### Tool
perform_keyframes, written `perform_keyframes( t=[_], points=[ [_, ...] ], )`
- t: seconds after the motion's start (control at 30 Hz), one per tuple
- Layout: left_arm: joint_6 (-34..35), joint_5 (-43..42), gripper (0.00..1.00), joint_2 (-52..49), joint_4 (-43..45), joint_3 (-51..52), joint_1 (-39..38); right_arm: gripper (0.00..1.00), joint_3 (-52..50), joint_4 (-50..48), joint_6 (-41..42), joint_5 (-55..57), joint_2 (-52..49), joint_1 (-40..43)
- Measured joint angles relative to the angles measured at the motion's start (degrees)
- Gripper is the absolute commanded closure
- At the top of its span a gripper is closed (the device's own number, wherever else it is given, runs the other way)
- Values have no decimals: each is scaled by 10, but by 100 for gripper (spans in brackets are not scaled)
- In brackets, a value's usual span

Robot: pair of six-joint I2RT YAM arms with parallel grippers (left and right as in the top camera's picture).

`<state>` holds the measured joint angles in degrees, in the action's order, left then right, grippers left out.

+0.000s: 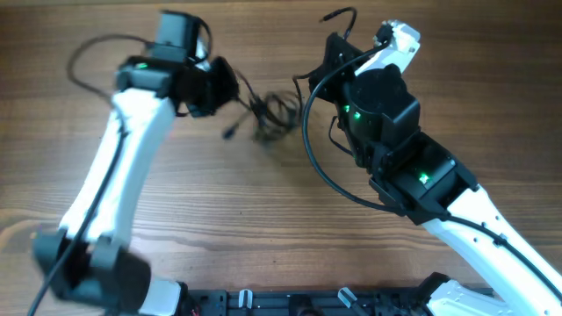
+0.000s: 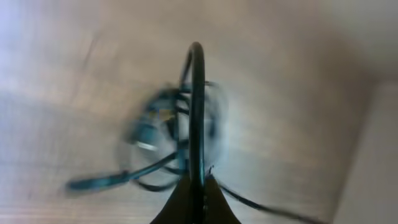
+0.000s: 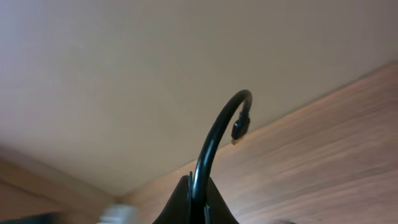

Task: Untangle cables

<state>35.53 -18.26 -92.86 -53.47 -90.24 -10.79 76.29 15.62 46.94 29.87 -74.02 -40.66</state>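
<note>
Overhead view: the left gripper [image 1: 224, 88] hangs over the wooden table [image 1: 219, 202], just left of a loose tangle of thin black cables [image 1: 272, 114] hanging in the air between the two arms. The left wrist view shows its fingers pinched tight on a looped cord [image 2: 197, 93] that rises in front of the blurred tangle. Further right, the right gripper [image 3: 196, 194] is clamped on an arched cord [image 3: 214, 137] that curves up to a small plug [image 3: 239, 127] at its free end.
</note>
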Motion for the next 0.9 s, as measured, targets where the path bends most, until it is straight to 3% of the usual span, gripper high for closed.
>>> perform_keyframes(
  t=[0.17, 0.47, 0.5, 0.53, 0.6, 0.7, 0.9],
  points=[
    [-34, 19, 96, 132, 13, -23, 12, 96, 1, 72, -8, 115, -2, 0],
    [-35, 126, 96, 115, -67, -23, 12, 96, 2, 157, -10, 283, -15, 0],
    [-28, 140, 85, 112, -75, -23, 12, 96, 2, 157, -10, 280, -15, 0],
    [-20, 150, 67, 109, -79, -23, 12, 96, 2, 156, -10, 266, -15, 0],
    [-17, 153, 18, 103, -81, -23, 12, 96, 2, 155, -10, 228, -15, 0],
    [-10, 154, 0, 88, -106, -23, 12, 96, 2, 151, -10, 175, -17, 0],
    [-5, 124, 1, 33, -148, -23, 12, 96, 2, 141, -10, 130, -19, 0]
  ],
)
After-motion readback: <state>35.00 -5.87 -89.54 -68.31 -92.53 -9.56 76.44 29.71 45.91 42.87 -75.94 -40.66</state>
